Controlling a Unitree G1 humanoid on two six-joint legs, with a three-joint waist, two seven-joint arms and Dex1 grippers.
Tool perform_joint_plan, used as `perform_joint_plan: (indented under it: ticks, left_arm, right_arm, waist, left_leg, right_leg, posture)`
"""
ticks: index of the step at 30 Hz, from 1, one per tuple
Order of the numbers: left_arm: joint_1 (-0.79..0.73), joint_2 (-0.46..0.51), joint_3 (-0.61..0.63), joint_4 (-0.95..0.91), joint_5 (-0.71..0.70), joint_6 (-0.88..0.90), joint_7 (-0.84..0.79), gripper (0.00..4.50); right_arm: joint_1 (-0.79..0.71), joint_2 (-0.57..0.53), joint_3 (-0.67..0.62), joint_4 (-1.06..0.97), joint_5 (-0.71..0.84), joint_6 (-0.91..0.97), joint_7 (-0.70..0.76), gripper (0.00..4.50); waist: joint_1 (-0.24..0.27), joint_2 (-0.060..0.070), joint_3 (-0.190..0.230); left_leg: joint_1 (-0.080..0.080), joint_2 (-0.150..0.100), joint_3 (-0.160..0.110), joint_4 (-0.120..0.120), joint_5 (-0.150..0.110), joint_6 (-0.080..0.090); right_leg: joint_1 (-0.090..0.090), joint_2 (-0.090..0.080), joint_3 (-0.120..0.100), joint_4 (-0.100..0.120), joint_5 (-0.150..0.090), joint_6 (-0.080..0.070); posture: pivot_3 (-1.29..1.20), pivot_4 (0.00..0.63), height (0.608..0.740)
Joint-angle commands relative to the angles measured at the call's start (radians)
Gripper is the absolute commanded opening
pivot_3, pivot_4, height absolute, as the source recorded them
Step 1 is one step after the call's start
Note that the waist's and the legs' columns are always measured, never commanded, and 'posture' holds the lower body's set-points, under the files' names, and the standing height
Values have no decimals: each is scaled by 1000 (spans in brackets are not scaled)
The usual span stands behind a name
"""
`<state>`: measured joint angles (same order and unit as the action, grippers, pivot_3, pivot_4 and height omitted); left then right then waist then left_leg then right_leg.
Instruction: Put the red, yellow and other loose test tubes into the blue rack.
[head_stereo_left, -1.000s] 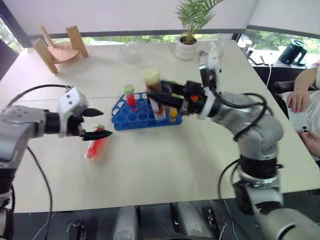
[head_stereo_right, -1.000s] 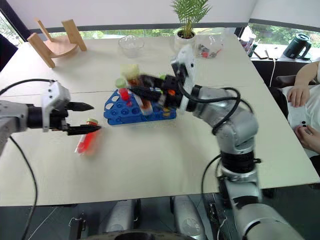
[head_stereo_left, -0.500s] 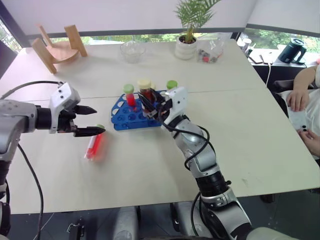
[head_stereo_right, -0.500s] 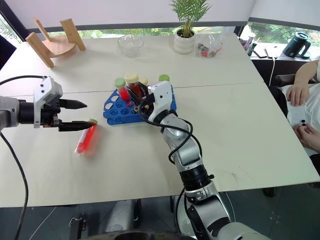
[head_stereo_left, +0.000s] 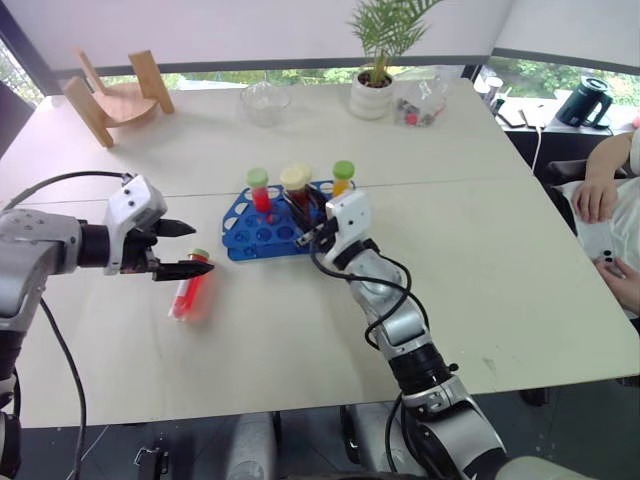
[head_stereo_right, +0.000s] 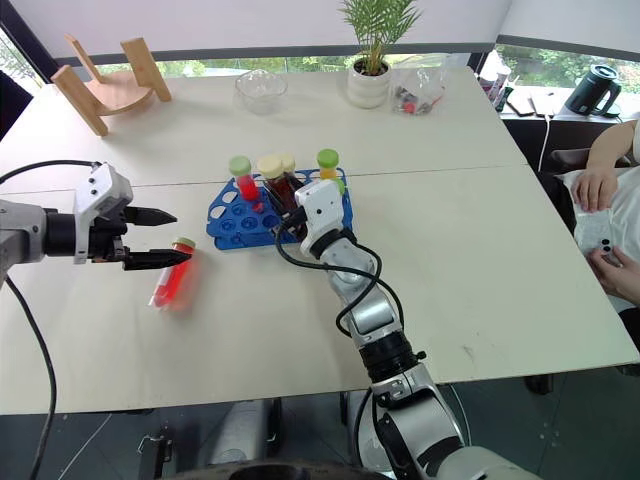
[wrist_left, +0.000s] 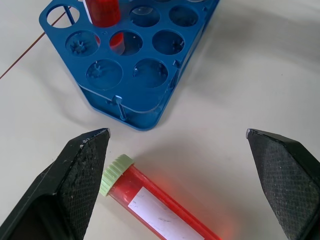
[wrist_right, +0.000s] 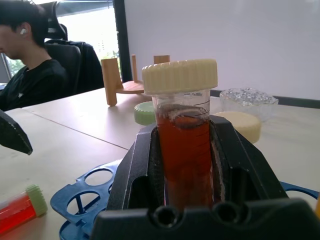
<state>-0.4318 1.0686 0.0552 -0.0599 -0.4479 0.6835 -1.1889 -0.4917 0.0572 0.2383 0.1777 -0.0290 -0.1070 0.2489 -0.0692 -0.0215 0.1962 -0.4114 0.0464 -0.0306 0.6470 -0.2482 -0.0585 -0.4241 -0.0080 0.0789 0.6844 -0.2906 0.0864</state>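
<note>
The right gripper (wrist_right: 187, 165) is clamped on a clear plastic test tube of dark amber-red liquid with a cream screw cap (wrist_right: 182, 135), held upright between its two black fingers (wrist_right: 137, 175) directly over the blue plastic rack with round wells (head_stereo_left: 262, 234); from the head camera the tube's lower end seems to be at or in a well on the rack's right half, though whether it is fully seated cannot be told. Beside it in the rack stand a red-filled tube with a green cap (head_stereo_left: 260, 190) and a yellow-filled tube with a green cap (head_stereo_left: 342, 178). The left gripper (wrist_left: 177, 150) is spread wide, fingertips straddling a loose red-filled tube with a pale green cap and white label (wrist_left: 150, 210), which lies on its side on the light tabletop (head_stereo_left: 300, 330) just off the rack's left corner; the fingers are not touching it. Judgement: step in hand is insertion of the amber tube. Next move likely calls for letting it settle vertically into its well, opening the right jaws and withdrawing upward without tipping neighbours, while the left lowers onto the lying tube and closes.
</note>
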Motion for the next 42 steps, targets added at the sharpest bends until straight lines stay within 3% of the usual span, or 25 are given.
perform_joint_plan:
  ticks: [1, 28, 35, 42]
  left_arm:
    - [-3, 5, 34, -21, -10, -1, 4, 4500]
    - [-5, -16, 32, -11, -5, -6, 20, 4500]
    - [-12, -20, 50, 4, -8, -5, 37, 4500]
    - [-54, -13, 39, 21, 59, 36, 158, 4500]
  right_arm:
    - [2, 2, -8, 11, -13, -34, -18, 847]
    - [-4, 30, 23, 99, -41, -102, -5, 847]
    - [53, 4, 48, -37, -40, -64, 30, 4270]
    - [72, -74, 44, -293, -1, 61, 123, 4270]
  waist:
    - [0, 0, 0]
    - [-1, 0, 0]
    - [0, 0, 0]
    - [4, 0, 0]
  left_leg:
    - [0, 0, 0, 0, 0, 0]
    - [1, 0, 0, 0, 0, 0]
    - [1, 0, 0, 0, 0, 0]
    - [1, 0, 0, 1, 0, 0]
  right_leg:
    - [0, 0, 0, 0, 0, 0]
    - [1, 0, 0, 1, 0, 0]
    - [1, 0, 0, 1, 0, 0]
    - [1, 0, 0, 1, 0, 0]
  posture:
    - [0, 150, 740]
    - [0, 150, 740]
    - [0, 150, 740]
    - [0, 150, 740]
